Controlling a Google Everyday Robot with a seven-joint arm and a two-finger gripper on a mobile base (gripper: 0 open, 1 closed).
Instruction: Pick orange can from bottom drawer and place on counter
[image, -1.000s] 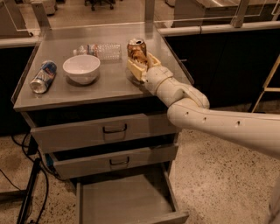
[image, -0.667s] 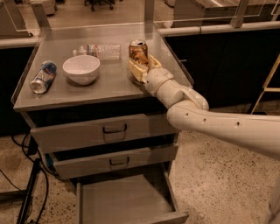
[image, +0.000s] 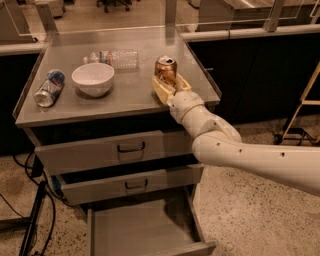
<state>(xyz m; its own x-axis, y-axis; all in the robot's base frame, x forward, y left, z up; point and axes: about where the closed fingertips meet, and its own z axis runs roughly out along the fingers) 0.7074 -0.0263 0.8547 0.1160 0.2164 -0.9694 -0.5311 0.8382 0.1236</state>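
While the bottom drawer (image: 145, 232) stands pulled out at lower centre, with no can showing in it, I log the orange can (image: 165, 69) upright on the worktop (image: 127, 100), centre-right of the frame, near the right rim.

Item, claw (image: 171, 89): set at the can's base on the nearer side; gripping or slack, I cannot tell.

Judged done: retrieval, lift, carry.

Outstanding: release, arm clear.

Also on the worktop: white bowl (image: 93, 79), blue-and-silver can (image: 49, 88) on its side, clear bottle (image: 117, 58) lying flat.
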